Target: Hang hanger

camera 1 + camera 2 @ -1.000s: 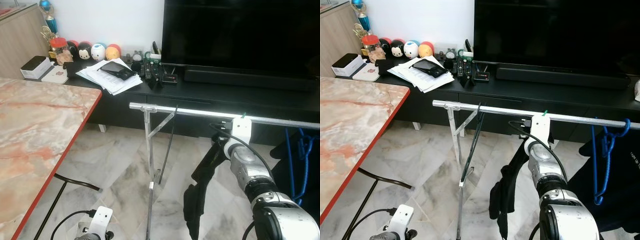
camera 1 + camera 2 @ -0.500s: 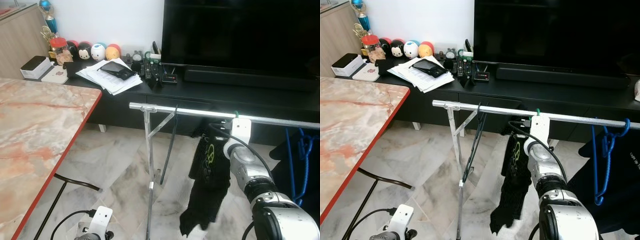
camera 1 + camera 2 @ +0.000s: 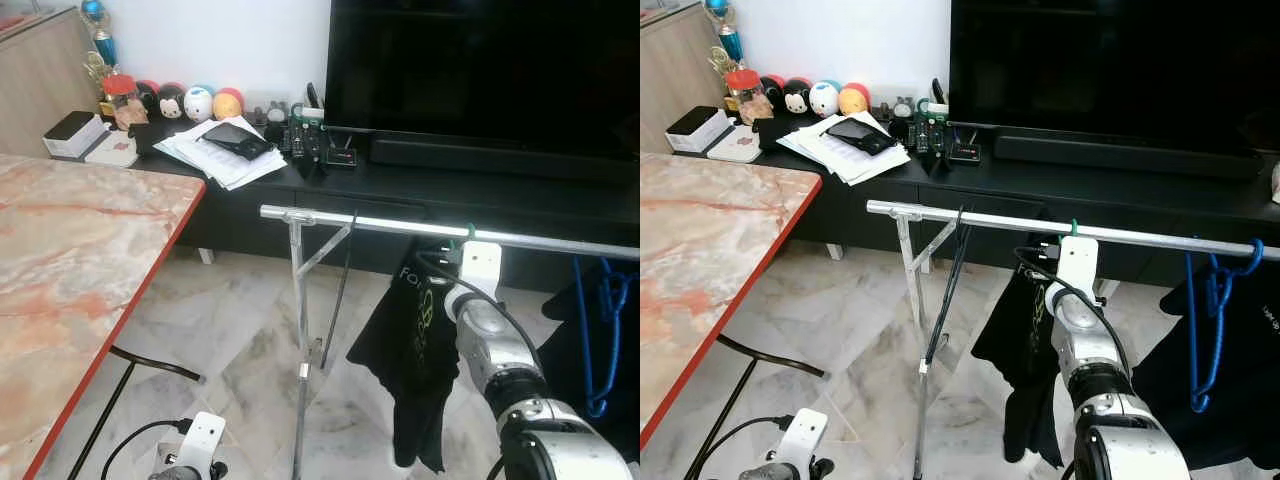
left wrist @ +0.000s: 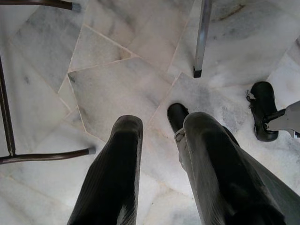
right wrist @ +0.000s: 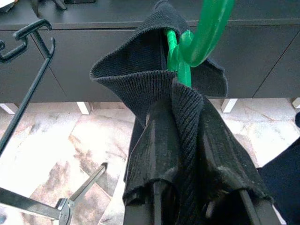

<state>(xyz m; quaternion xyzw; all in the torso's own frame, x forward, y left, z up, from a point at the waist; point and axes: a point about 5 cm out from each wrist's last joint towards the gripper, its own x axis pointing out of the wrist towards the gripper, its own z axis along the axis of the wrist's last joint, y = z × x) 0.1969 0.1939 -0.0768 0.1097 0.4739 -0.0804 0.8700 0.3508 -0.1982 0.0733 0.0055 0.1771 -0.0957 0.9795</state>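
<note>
A green hanger (image 5: 206,33) carries a black T-shirt (image 3: 410,340) with a pale print. My right gripper (image 5: 183,117) is shut on the shirt's collar around the hanger's neck, right under the silver rail (image 3: 380,223). The green hook's tip (image 3: 1074,227) pokes up just above the rail; whether it rests on the rail I cannot tell. The shirt hangs spread out below my right wrist (image 3: 478,275). My left gripper (image 4: 161,124) hangs low over the marble floor, open and empty.
A black hanger (image 3: 343,270) hooks the rail near the rack's upright (image 3: 300,320). A blue hanger (image 3: 598,300) with a dark garment hangs at the rail's right end. The marble table (image 3: 80,260) stands left, the TV console (image 3: 420,190) behind.
The shirt, bunched low a second ago, has spread out under the rail. My right wrist has barely moved. The left arm is unmoved.
</note>
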